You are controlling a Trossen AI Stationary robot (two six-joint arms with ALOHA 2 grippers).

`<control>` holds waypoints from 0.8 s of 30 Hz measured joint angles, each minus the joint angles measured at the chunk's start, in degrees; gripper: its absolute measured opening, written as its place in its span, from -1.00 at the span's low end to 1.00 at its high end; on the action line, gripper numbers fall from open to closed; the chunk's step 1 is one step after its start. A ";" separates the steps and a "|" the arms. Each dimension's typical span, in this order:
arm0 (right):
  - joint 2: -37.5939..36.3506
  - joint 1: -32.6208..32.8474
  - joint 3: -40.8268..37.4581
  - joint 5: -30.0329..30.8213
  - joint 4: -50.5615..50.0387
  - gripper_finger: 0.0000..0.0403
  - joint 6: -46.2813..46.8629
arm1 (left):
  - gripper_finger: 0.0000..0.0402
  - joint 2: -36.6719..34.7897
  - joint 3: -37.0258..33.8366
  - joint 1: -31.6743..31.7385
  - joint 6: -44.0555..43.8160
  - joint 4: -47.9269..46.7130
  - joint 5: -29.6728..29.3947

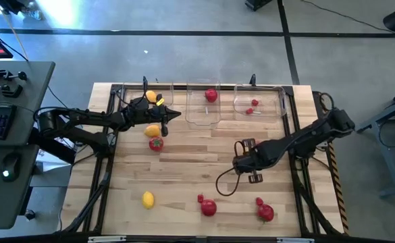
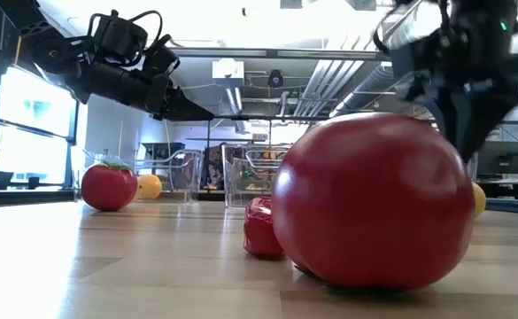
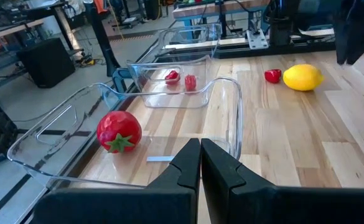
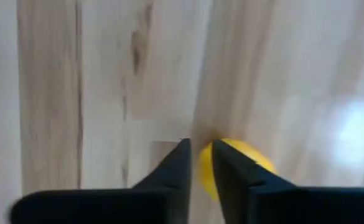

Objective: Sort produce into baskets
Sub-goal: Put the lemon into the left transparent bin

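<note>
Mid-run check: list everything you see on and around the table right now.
Baskets: three, clear, far edge.
Lemons: four, yellow; left basket, table's left side, one by right gripper.
Big red fruits: four; middle basket, beside a lemon, near edge.
Berries: five, red; two in right basket, two at near edge, one by right gripper.
Left gripper: shut, by left basket.
Right gripper: mid-table.

three baskets (image 1: 202, 106) in a row along the table's (image 1: 183, 169) far edge, produce (image 1: 208, 207) scattered in front
</note>
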 joint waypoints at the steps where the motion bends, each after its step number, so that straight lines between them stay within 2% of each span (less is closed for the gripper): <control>1: 0.00 0.10 1.32 1.15 -1.26 -0.64 -0.04 | -1.00 0.00 0.00 0.00 0.00 0.00 0.00; 6: 0.00 0.14 4.54 3.57 -5.71 -0.15 -3.60 | -1.00 0.00 0.00 0.00 0.02 0.00 0.00; 10: 0.69 0.14 2.90 6.01 -6.67 0.21 -7.40 | -1.00 0.00 0.00 0.00 0.00 0.00 0.03; 13: 2.43 0.14 1.78 7.07 -6.78 0.40 -10.97 | -1.00 0.00 0.00 0.00 0.02 0.00 0.07; 16: 5.00 0.44 1.61 7.67 -6.87 0.50 -16.20 | -1.00 0.00 0.00 0.00 0.03 -0.01 0.10; 20: 8.56 1.94 1.57 9.63 -7.46 0.51 -25.20 | -1.00 0.00 0.00 0.00 0.04 -0.02 0.11; 24: 11.80 2.45 1.55 9.57 -8.46 0.51 -28.15 | -1.00 0.00 0.00 -0.01 0.03 -0.02 0.11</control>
